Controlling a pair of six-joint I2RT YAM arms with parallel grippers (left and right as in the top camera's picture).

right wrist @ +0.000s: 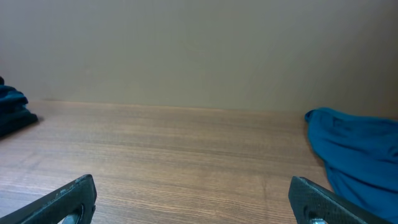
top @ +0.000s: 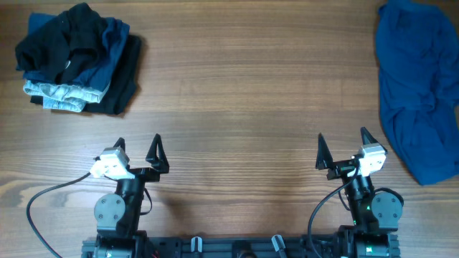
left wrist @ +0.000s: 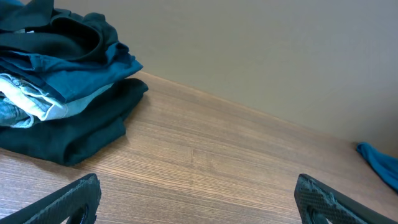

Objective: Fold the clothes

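Table: a wooden surface (top: 237, 93) is seen under everything, and a plain beige wall (right wrist: 199, 50) is seen behind it in the wrist views.
Stack of clothes: a pile (top: 75, 57) is placed at the far left corner, well apart from both grippers and from the blue garment. Black, dark blue and pale denim layers are seen in it.
Cables: a black cable (top: 43, 201) is looped beside the left arm base.
Path to the garment: only wood is seen between the right gripper and the cloth.
Cut off: the blue garment (top: 416, 93) is cropped by the top and right edges of the overhead view. In the left wrist view only a small blue corner is seen.
Hard to tell: the number of pieces in the pile cannot be counted.
Blue garment: it is spread unfolded along the right side, with deep wrinkles.
Left gripper (top: 138, 143): the fingers are held wide apart, with nothing gripped.
Right gripper (top: 343, 136): the fingers are also held wide apart, near the garment but not touching it.
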